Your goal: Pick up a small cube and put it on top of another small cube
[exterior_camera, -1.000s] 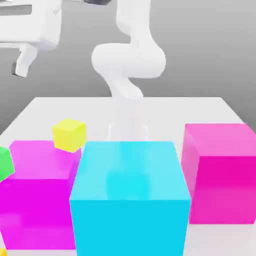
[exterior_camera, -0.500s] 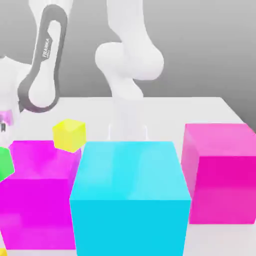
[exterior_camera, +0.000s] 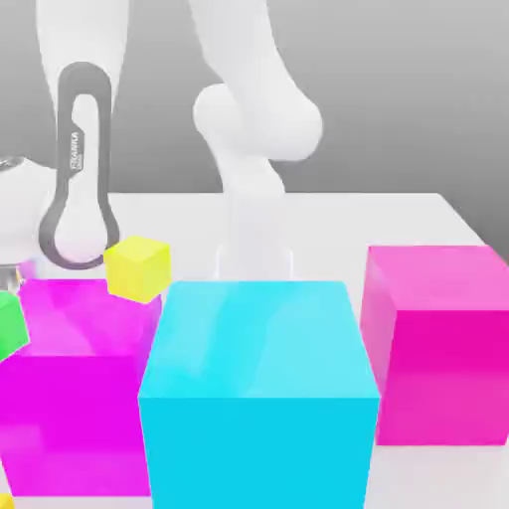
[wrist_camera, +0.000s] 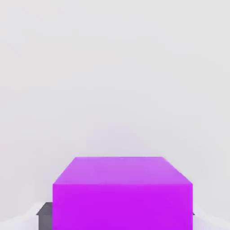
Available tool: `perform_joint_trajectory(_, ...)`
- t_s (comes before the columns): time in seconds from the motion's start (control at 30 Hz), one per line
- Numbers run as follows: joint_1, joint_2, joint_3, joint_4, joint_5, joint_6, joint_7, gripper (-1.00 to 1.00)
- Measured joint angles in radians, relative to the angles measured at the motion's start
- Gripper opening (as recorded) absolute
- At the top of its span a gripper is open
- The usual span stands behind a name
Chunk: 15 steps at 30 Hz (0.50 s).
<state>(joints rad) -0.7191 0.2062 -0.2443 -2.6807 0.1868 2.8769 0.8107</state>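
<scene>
White tabletop (exterior_camera: 398, 214) | large cyan block (exterior_camera: 258, 388) foremost, small yellow cube (exterior_camera: 137, 267) behind | gripper clenched on small purple cube (wrist_camera: 122, 193), fingers largely hidden.

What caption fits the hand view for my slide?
Purple cube seen close from the hand camera, dark fingertips beside its lower edges, on a pale surface.

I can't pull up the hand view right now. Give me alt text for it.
A purple cube sits close in front of the camera, between the dark gripper fingers at its lower corners, which are shut on it. Behind it lies a plain white surface.
</scene>
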Motion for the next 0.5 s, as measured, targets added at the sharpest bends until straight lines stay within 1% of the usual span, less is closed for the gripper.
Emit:
perform_joint_trajectory(0.07, 0.014, -0.072, -0.026, -0.010, -0.065, -0.056, 0.052, -1.00)
perform_joint_trajectory(0.13, 0.032, -0.119, -0.014, 0.035, -0.083, -0.129, 0.067, -1.00)
perform_joint_trajectory(0.23, 0.086, -0.170, 0.016, 0.135, -0.083, -0.251, 0.045, -1.00)
perform_joint_trajectory(0.4, 0.167, -0.244, 0.065, 0.312, -0.049, -0.458, -0.028, -1.00)
perform_joint_trajectory(0.5, 0.205, -0.265, 0.078, 0.388, -0.048, -0.551, -0.093, -1.00)
